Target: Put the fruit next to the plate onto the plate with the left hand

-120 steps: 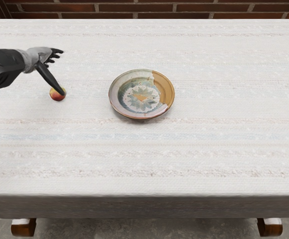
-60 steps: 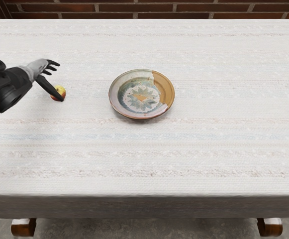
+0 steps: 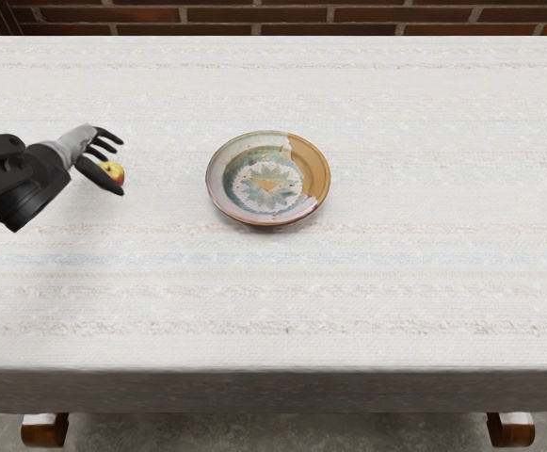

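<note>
A small red-and-yellow fruit [image 3: 114, 171] lies on the white tablecloth, a good way left of the glazed plate [image 3: 311, 165]. My left hand [image 3: 113, 162] reaches in from the left edge and sits right at the fruit. Its dark thumb passes just in front of the fruit, and the other fingers [image 3: 106, 141] are spread behind and above it. The hand is open, cupped around the fruit's left side without closing on it. The plate holds nothing. My right arm is out of view.
The table [image 3: 348, 282] is covered by a pale woven cloth, and a brick wall [image 3: 273, 14] runs along its far edge. The front edge of the table lies near the bottom of the view.
My left arm has dropped lower and drawn toward the near left. The hand has turned from pointing down at the fruit to cupping its left side. The fruit has barely shifted.
</note>
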Controlling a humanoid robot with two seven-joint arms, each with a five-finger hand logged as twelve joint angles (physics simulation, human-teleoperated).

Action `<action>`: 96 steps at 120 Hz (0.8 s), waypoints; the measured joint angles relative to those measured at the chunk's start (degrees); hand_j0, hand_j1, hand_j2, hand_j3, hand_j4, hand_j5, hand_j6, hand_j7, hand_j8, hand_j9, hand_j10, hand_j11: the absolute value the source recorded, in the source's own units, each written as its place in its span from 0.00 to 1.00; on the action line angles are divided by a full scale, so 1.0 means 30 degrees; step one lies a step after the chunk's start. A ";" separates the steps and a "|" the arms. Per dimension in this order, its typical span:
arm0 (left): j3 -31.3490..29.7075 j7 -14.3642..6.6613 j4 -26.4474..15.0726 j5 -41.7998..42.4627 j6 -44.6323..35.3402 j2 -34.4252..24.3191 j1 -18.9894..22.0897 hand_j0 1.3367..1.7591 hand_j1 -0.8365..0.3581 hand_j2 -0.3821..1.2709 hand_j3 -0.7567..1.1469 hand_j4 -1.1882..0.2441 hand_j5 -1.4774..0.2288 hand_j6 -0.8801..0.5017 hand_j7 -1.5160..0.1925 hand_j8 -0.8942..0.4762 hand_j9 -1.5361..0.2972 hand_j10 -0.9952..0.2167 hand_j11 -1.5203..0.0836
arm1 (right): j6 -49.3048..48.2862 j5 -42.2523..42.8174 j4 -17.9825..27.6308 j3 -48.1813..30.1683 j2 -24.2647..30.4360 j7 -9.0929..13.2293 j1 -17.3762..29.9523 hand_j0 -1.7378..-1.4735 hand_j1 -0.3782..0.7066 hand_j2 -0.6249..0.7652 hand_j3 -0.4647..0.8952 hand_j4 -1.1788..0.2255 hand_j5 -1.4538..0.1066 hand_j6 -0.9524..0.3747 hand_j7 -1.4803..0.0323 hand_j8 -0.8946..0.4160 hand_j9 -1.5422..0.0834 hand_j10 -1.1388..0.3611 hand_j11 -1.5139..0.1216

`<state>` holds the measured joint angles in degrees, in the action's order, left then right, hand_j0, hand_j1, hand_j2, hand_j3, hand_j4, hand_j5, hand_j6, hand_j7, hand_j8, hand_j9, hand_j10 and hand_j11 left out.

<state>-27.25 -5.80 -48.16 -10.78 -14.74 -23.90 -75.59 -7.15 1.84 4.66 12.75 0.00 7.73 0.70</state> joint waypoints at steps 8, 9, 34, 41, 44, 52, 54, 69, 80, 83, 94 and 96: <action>0.0000 0.0027 0.0148 -0.0019 -0.0101 0.0223 0.0032 0.76 0.60 0.28 0.40 0.55 0.57 0.35 0.59 0.36 0.56 0.50 0.63 | 0.0000 0.0000 0.0000 0.0001 0.0000 0.0000 0.0000 0.30 0.03 0.45 0.34 0.84 0.93 0.72 0.98 0.68 0.95 0.76 0.93; 0.0000 0.0029 0.0164 -0.0021 -0.0110 0.0227 0.0032 0.76 0.59 0.28 0.40 0.55 0.56 0.35 0.58 0.36 0.56 0.49 0.63 | 0.0000 0.0000 0.0000 0.0003 0.0000 0.0000 0.0000 0.30 0.03 0.45 0.34 0.84 0.93 0.72 0.98 0.68 0.95 0.76 0.93; -0.0080 0.0068 0.0879 -0.0108 -0.0215 0.0761 0.0512 0.76 0.52 0.29 0.40 0.49 0.51 0.28 0.53 0.30 0.50 0.43 0.56 | -0.0004 0.0000 0.0000 -0.0001 0.0000 0.0000 0.0000 0.30 0.03 0.45 0.34 0.84 0.93 0.72 0.98 0.68 0.95 0.76 0.93; -0.0106 0.0073 0.1091 -0.0119 -0.0221 0.0925 0.0638 0.76 0.51 0.29 0.40 0.48 0.50 0.27 0.53 0.29 0.49 0.42 0.55 | -0.0002 0.0000 0.0000 0.0001 0.0000 0.0000 0.0000 0.30 0.03 0.45 0.34 0.84 0.93 0.72 0.98 0.68 0.95 0.76 0.93; -0.0123 0.0075 0.1218 -0.0136 -0.0231 0.1058 0.0715 0.76 0.50 0.29 0.40 0.47 0.51 0.27 0.53 0.29 0.49 0.42 0.55 | -0.0001 0.0000 0.0000 0.0000 0.0000 0.0000 0.0000 0.30 0.03 0.45 0.34 0.84 0.93 0.72 0.98 0.68 0.95 0.76 0.93; -0.0152 0.0081 0.1563 -0.0148 -0.0235 0.1233 0.0851 0.76 0.50 0.30 0.40 0.47 0.50 0.26 0.52 0.29 0.48 0.41 0.54 | 0.0001 0.0000 0.0000 0.0000 0.0000 0.0000 0.0000 0.30 0.03 0.45 0.34 0.84 0.93 0.72 0.98 0.68 0.95 0.76 0.93; -0.0159 0.0083 0.1628 -0.0135 -0.0231 0.1250 0.0865 0.76 0.50 0.30 0.40 0.47 0.50 0.26 0.52 0.29 0.48 0.41 0.54 | 0.0002 0.0000 0.0000 -0.0001 0.0000 0.0000 0.0000 0.30 0.03 0.45 0.34 0.84 0.93 0.72 0.98 0.68 0.95 0.76 0.93; -0.0193 0.0077 0.1981 -0.0105 -0.0216 0.1476 0.0990 0.76 0.48 0.28 0.40 0.44 0.46 0.25 0.48 0.31 0.45 0.37 0.50 | 0.0004 0.0000 0.0000 -0.0001 0.0000 0.0000 0.0000 0.30 0.03 0.45 0.34 0.84 0.93 0.72 0.98 0.68 0.95 0.76 0.93; -0.0179 0.0086 0.2266 -0.0140 -0.0211 0.1662 0.1114 0.75 0.48 0.27 0.40 0.42 0.45 0.25 0.46 0.34 0.42 0.36 0.47 | 0.0001 0.0000 0.0000 -0.0001 0.0000 0.0000 0.0000 0.30 0.03 0.45 0.34 0.84 0.93 0.72 0.98 0.68 0.95 0.76 0.93; -0.0191 0.0082 0.2324 -0.0130 -0.0208 0.1706 0.1115 0.75 0.48 0.27 0.40 0.42 0.44 0.26 0.45 0.34 0.42 0.36 0.47 | 0.0001 0.0000 0.0000 -0.0001 0.0000 0.0000 0.0000 0.30 0.03 0.45 0.34 0.84 0.93 0.72 0.98 0.68 0.95 0.76 0.93; -0.0214 0.0077 0.2435 -0.0105 -0.0201 0.1780 0.1115 0.75 0.48 0.29 0.40 0.40 0.43 0.25 0.43 0.33 0.41 0.35 0.45 | 0.0002 0.0000 0.0000 -0.0001 0.0000 0.0000 0.0000 0.30 0.03 0.45 0.34 0.84 0.93 0.72 0.98 0.68 0.95 0.76 0.93; -0.0218 0.0075 0.2443 -0.0098 -0.0197 0.1784 0.1115 0.75 0.48 0.29 0.40 0.40 0.42 0.25 0.43 0.33 0.41 0.36 0.45 | 0.0003 0.0000 0.0000 -0.0001 0.0000 0.0000 0.0000 0.30 0.03 0.45 0.34 0.84 0.93 0.72 0.98 0.68 0.95 0.76 0.93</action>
<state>-27.90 -5.57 -40.83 -11.07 -15.33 -18.55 -72.25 -7.14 1.85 4.66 12.74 0.00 7.73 0.70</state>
